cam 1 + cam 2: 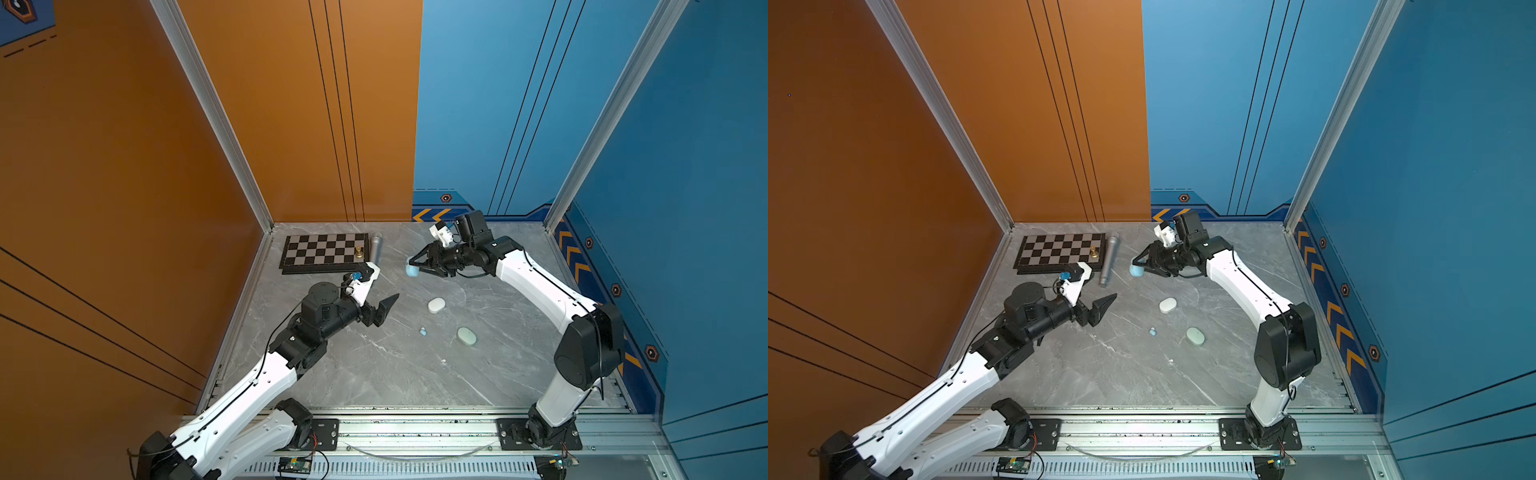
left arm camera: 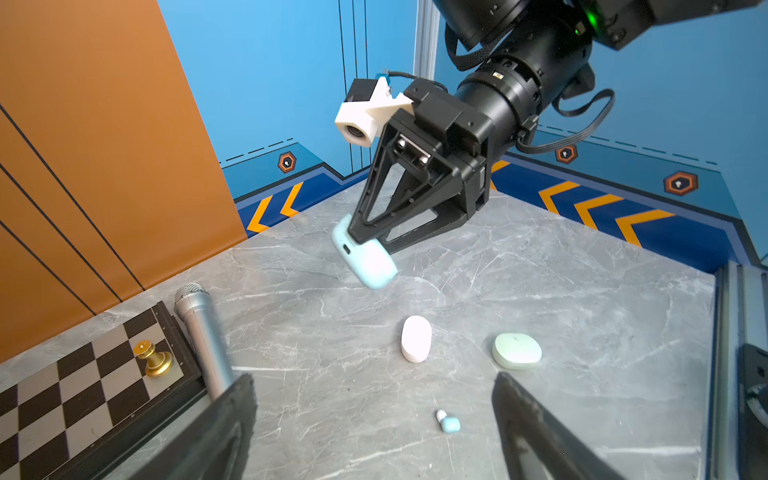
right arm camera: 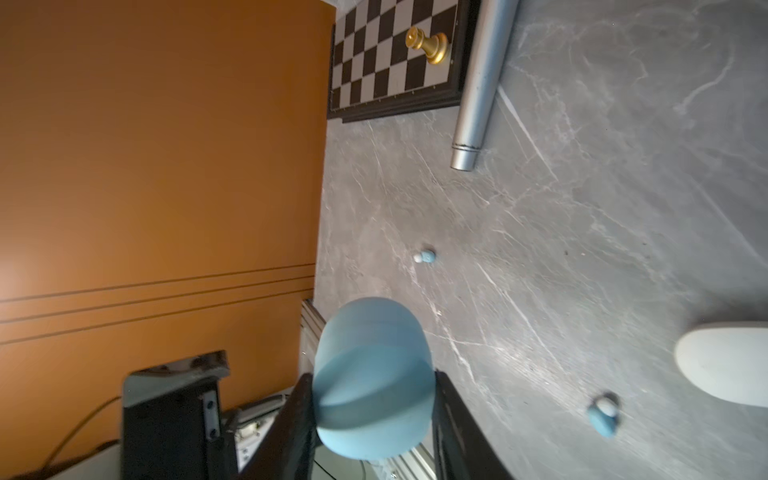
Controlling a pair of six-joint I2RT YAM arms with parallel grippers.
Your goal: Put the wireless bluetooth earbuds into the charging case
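Closest to the lens in the left wrist view is your left claw (image 2: 372, 375). Its two dark fingers (image 2: 232, 415) stand wide apart, gripping nothing, with bare grey table (image 2: 582, 291) between them. Just ahead of that gap lies a light blue bud (image 2: 448, 423), its white tip showing. Beyond it are the white case (image 2: 415, 338) and the green case (image 2: 517, 351), both flat on the table and apart from each other.

Your right claw (image 1: 413, 266) is closed narrow on the light blue case (image 1: 411, 271), one finger on each side of it. The left wrist view shows you that case held clear above the table, its small port turned toward that camera. In both top views it sits near mid-frame, a little right of the microphone (image 1: 375, 249). The microphone lies alongside the right edge of the chessboard (image 1: 316, 249) at the upper left of the table. A gold chess piece (image 1: 359, 251) stands upright at the board's right end.

In both top views the bud lies lower in the frame, below the white case and left of the green case, apart from the held case and from both claws. Your right wrist view shows a second light blue bud (image 3: 426, 255) on the marble, out past the microphone's tail end. You cannot place it in the top views.
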